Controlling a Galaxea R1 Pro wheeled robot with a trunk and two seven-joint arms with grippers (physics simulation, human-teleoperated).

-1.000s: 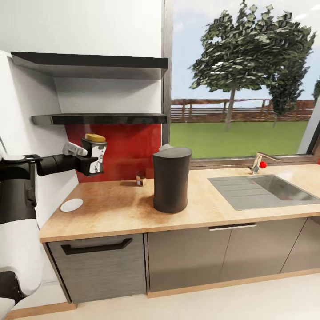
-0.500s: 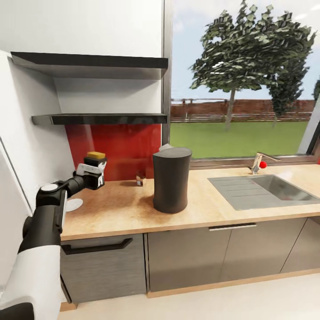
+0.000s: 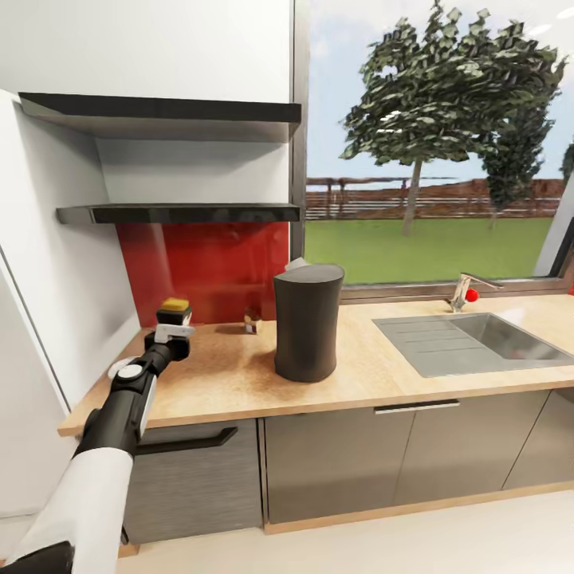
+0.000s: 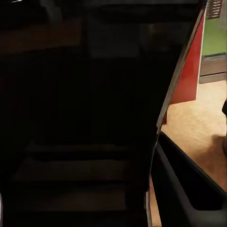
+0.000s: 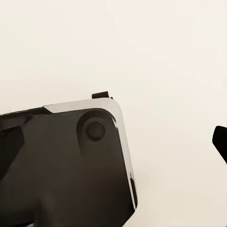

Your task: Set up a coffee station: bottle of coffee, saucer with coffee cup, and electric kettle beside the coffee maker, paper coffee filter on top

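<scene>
The bottle of coffee (image 3: pixel 175 306), with a yellow lid, hangs just above the left back of the countertop (image 3: pixel 223 375), and my left gripper (image 3: pixel 174 327) is shut on it. In the left wrist view the bottle (image 4: pixel 85 118) is a dark mass close to the lens, with one finger (image 4: pixel 189 184) beside it. The dark cylindrical coffee maker (image 3: pixel 307 323) stands mid-counter, well to the right of the bottle. Behind its top peeks a white paper filter (image 3: pixel 296 263). The white saucer (image 3: pixel 118 367) lies under my left forearm, partly hidden. One dark fingertip (image 5: pixel 220 142) of my right gripper shows over pale floor.
A small brown object (image 3: pixel 253 321) sits by the red backsplash (image 3: pixel 215 267). Two dark shelves (image 3: pixel 179 213) hang above the counter's left end. The sink (image 3: pixel 478 339) and tap (image 3: pixel 462 291) take up the right side. A white wall (image 3: pixel 56 263) bounds the left.
My left arm has swung down and forward, carrying the bottle from just below shelf height to just above the counter's left back.
</scene>
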